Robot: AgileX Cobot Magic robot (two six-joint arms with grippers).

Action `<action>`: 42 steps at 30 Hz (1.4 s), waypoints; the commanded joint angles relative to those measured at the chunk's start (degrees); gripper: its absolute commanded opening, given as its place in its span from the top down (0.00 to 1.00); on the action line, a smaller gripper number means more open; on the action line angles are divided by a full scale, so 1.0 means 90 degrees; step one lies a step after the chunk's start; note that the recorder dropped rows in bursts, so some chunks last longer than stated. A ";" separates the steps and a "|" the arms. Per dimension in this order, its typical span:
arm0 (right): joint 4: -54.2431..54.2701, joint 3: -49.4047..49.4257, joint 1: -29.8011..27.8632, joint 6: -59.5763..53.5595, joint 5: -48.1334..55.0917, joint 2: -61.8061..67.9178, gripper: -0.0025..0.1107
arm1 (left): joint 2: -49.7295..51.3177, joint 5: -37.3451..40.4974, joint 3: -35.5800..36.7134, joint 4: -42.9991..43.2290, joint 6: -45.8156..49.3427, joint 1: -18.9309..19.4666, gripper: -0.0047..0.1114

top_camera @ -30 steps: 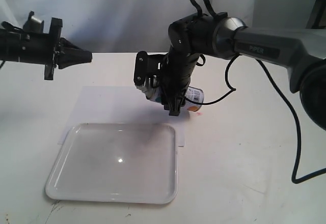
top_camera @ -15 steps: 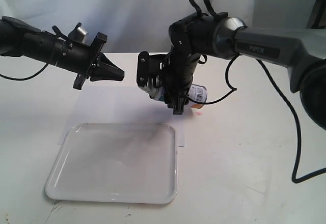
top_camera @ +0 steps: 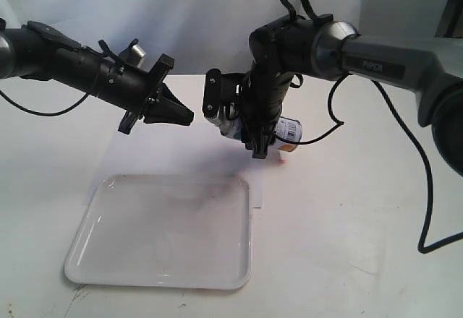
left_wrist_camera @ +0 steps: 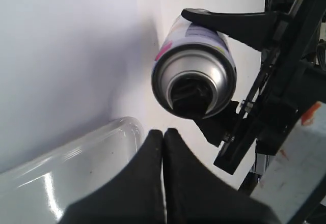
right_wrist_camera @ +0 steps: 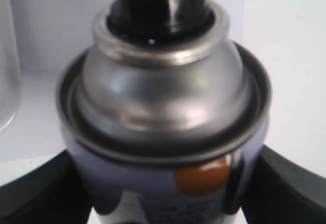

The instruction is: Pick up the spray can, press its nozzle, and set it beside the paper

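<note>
Since the earlier frames the left arm has swung in from the edge toward the middle, and its pincer (top_camera: 187,115) now points at the top end of the can (top_camera: 289,131). The right arm has carried the can a little up and to the right.

A white desk (top_camera: 347,246) carries everything. Over its far half the two dark arms meet from opposite sides, the right one trailing a black cable (top_camera: 423,188). On the near left lies a glossy white tray (top_camera: 249,224) with a raised, rounded rim. Under its far edge lies the paper (top_camera: 159,152), which stretches back from the tray and shows as a thin strip along the tray's right side.

The right pincer (top_camera: 239,123) grips the can by its body, one finger on each side, and holds it off the desk above the paper's far right corner. The can is tilted well over, almost on its side, with its label end toward the right and its silver dome toward the left arm. In the right wrist view the dome fills the picture, with a dark finger (right_wrist_camera: 285,183) at either flank of the can (right_wrist_camera: 163,96) and an orange dot on the label below.

The left pincer (left_wrist_camera: 163,132) has its fingers pressed together into one point and holds nothing. In the left wrist view that point sits just short of the can's (left_wrist_camera: 196,66) dome rim, with a gap between them.

The black nozzle (right_wrist_camera: 158,0) sits in the middle of the dome, untouched.
</note>
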 commanded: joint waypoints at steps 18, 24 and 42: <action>0.0323 -0.0072 0.0041 0.0047 -0.0094 0.0094 0.98 | 0.0010 0.0016 -0.0054 -0.0081 0.0123 -0.0062 0.96; 0.0391 -0.0072 0.0052 0.0047 -0.0078 0.0094 0.98 | 0.0212 0.0016 -0.0081 -0.0199 0.0137 -0.0062 0.96; 0.0432 -0.0072 0.0052 0.0003 0.0046 0.0094 0.98 | 0.0321 0.0016 -0.0081 -0.0471 0.0286 -0.0062 0.96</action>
